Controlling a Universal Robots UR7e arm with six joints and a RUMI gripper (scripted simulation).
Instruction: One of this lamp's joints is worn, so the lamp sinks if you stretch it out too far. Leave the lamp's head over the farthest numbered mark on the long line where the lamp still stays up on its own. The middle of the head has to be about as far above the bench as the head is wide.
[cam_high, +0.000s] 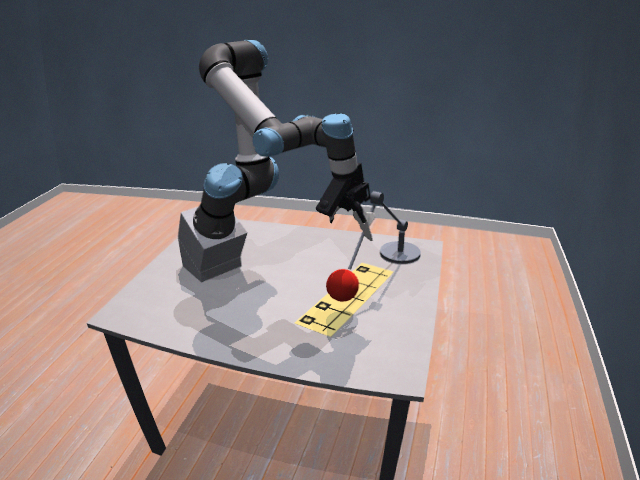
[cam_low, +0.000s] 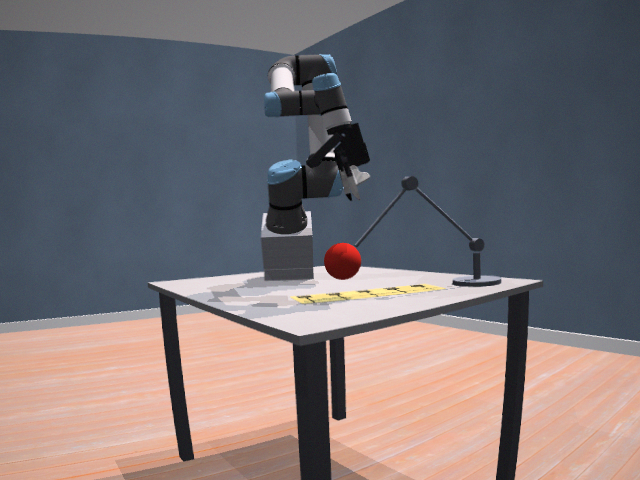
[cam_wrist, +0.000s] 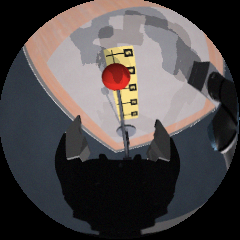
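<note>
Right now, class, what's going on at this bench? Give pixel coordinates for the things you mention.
A robot arm (cam_high: 242, 98) (cam_low: 283, 80) has its open tool (cam_high: 350, 229) (cam_low: 354, 196) (cam_wrist: 118, 117) near a jointed lamp, holding nothing. The lamp's red ball head (cam_high: 342, 284) (cam_low: 342, 261) (cam_wrist: 116, 76) hangs in the air, clear of the bench (cam_high: 258, 330) (cam_low: 310, 325) (cam_wrist: 70, 75). Its round foot (cam_high: 390, 252) (cam_low: 467, 281) (cam_wrist: 120, 129) stands beyond one end of a yellow marked strip (cam_high: 330, 330) (cam_low: 310, 299) (cam_wrist: 131, 107).
</note>
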